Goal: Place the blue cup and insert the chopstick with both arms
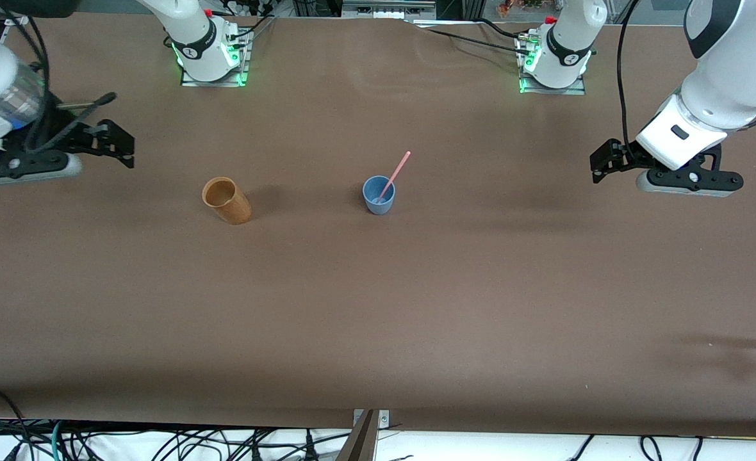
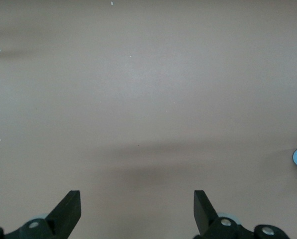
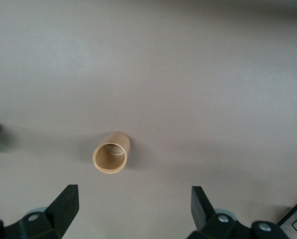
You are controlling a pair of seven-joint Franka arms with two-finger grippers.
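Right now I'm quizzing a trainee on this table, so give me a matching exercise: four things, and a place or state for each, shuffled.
1 blue cup
2 chopstick
3 brown cup
4 left gripper

A open, holding nothing
B leaning inside the blue cup
C upright mid-table
D standing toward the right arm's end of the table

Pairs: 1-C, 2-B, 3-D, 4-A

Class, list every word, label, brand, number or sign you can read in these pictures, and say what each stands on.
None can be read.
Dark round marks on the white arm bases: too small to read.
Small blue tapered cup, thin pink chopstick, brown wooden cup: no text.
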